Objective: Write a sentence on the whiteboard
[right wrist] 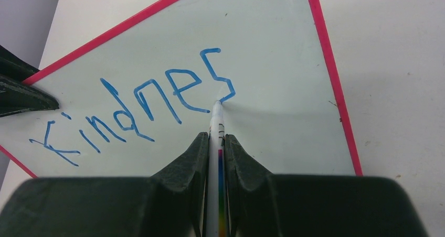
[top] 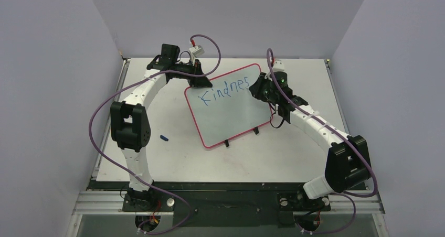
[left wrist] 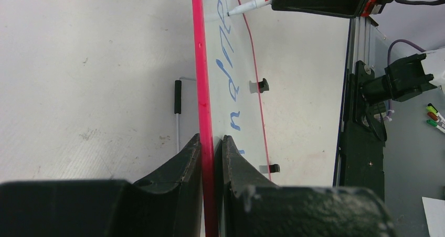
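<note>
The whiteboard, white with a thin red rim and two black clips on its near edge, lies tilted at the table's middle. Blue letters reading "Kindnes" run along its upper part; they also show in the right wrist view. My left gripper is shut on the board's red rim at its far left corner. My right gripper is shut on a white marker. The marker tip touches the board at the bottom of the last "s". The marker also shows in the left wrist view.
A small blue marker cap lies on the table left of the board. A black and white rod behind the board is part of its stand. Spare markers lie beyond the table's edge rail.
</note>
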`<state>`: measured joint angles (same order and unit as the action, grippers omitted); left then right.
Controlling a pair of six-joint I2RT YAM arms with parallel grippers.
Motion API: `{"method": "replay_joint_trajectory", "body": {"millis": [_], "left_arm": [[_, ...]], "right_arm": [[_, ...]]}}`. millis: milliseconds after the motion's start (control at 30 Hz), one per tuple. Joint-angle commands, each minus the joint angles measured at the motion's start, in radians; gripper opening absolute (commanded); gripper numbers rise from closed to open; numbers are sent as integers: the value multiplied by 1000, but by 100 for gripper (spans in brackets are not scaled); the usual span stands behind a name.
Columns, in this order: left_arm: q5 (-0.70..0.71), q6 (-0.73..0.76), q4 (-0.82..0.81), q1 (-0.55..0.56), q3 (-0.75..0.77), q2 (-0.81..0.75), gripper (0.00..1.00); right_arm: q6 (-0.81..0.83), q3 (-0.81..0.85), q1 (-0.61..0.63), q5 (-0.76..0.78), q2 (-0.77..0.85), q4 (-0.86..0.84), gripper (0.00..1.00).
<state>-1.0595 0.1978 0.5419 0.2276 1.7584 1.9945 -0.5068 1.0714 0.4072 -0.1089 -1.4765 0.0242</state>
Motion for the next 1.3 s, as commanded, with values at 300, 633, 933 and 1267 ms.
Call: {"method": "replay_joint_trajectory", "body": {"millis": [300,633,933,1267], "left_arm": [[-37,99,20,29,18,-29,0],[-40,98,20,30,20,-26,0],[-40,98,21,31,23,-21,0],[-40,98,22,32,26,-17,0]], "right_arm": [[-52,54,-43,-88,100,-81,0],[-32,117,-94,-49,50,-58,0],[-13,145,-103,-21,2,-44,0],[0,149,-103,-1,-30,-38,0]]}}
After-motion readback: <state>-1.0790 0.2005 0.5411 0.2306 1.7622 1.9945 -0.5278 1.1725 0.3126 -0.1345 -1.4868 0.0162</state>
